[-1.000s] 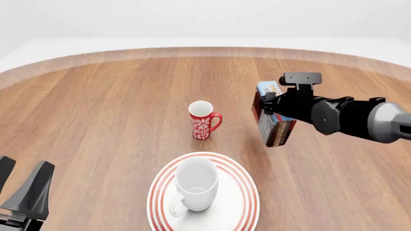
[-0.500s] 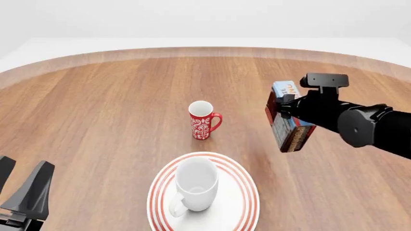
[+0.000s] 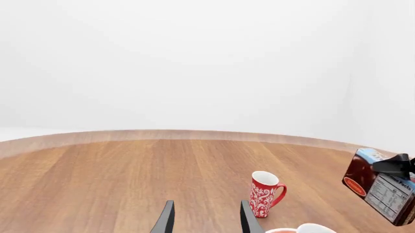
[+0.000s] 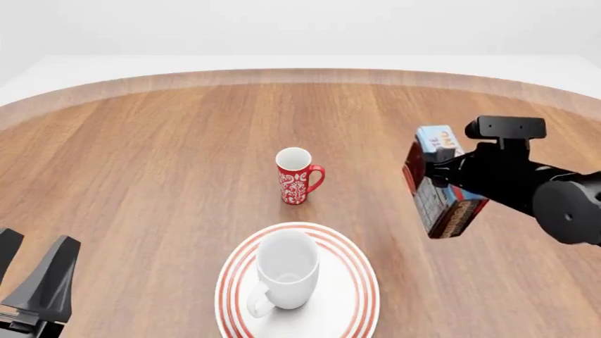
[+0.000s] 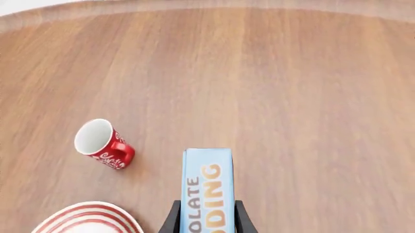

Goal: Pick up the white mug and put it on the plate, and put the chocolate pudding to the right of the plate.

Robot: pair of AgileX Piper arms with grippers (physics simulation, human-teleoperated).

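Left gripper (image 4: 36,271) sits idle at the near-left corner of the worktop (image 4: 141,162), jaws parted w/ nothing between them, well apart from everything. Centre-near: the white mug (image 4: 284,271) stands upright on the plate (image 4: 362,285), handle toward the near-left, so that half looks done. Just beyond it stands the red mug (image 4: 298,176), not part of the job.

Right side: the right gripper (image 4: 441,184) has its jaws closed on the chocolate pudding (image 4: 438,186), carried in the air, tilted, long axis running roughly near-far and downward. The box hangs right of the plate and somewhat farther back, so the drop spot lies below and a bit nearer. Only the right arm matters here; the set-down probably just needs lowering w/o nudging the plate rim.
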